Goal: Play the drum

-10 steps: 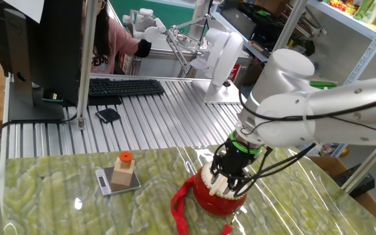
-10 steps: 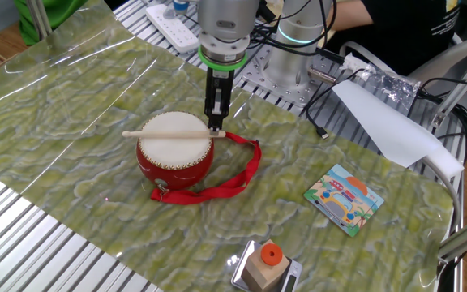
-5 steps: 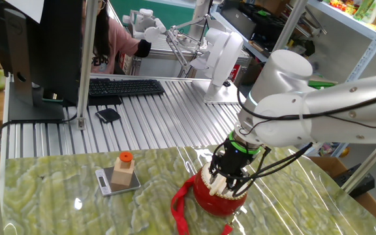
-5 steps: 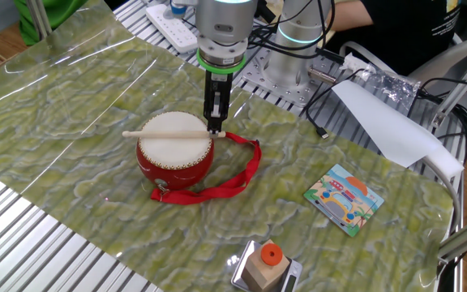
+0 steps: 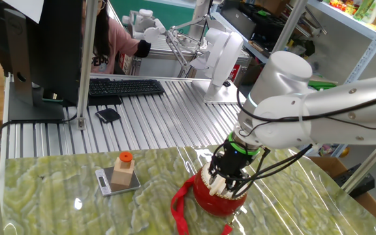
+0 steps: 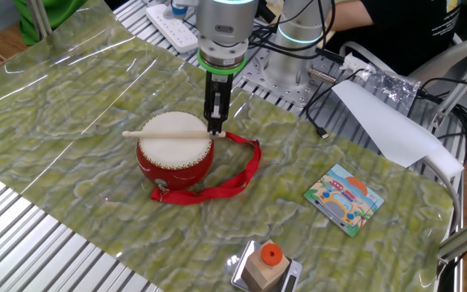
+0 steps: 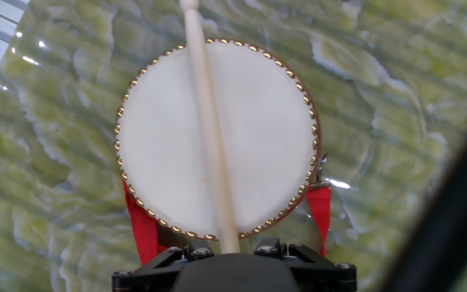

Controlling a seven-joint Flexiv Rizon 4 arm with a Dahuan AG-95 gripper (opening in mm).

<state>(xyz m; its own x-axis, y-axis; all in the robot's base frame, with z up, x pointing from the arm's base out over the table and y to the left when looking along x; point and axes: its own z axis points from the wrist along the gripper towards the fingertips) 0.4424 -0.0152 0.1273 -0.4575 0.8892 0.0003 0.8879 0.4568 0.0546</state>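
Presently, stick: a pale wooden drumstick (image 6: pixel 169 133) is laid flat across the cream skin, reaching from 9 o'clock past the rim to the fingers at 3 o'clock in the other fixed view.
Tool: the black two-finger gripper (image 6: pixel 215 126) is seen pointing straight down, its jaws narrowed on the drumstick's near end; the hold at one end is judged to leave the long free length for striking.
Drum: the small round red barrel drum with a cream skin top (image 6: pixel 175 149) is set on the green marbled table mat (image 6: pixel 71 97), directly under the stick.
Strap: a red ribbon strap (image 6: pixel 235 175) is trailed on the mat from 3 to 6 o'clock of the drum, clear of the skin.
Hand view: the stick (image 7: pixel 209 130) is shown crossing the skin (image 7: pixel 160 138) from 12 to 6 o'clock, near centre, presumably where the beat is wanted.
Bystander: a wooden block with an orange cap (image 6: pixel 267 261) is left well apart at 5 o'clock.
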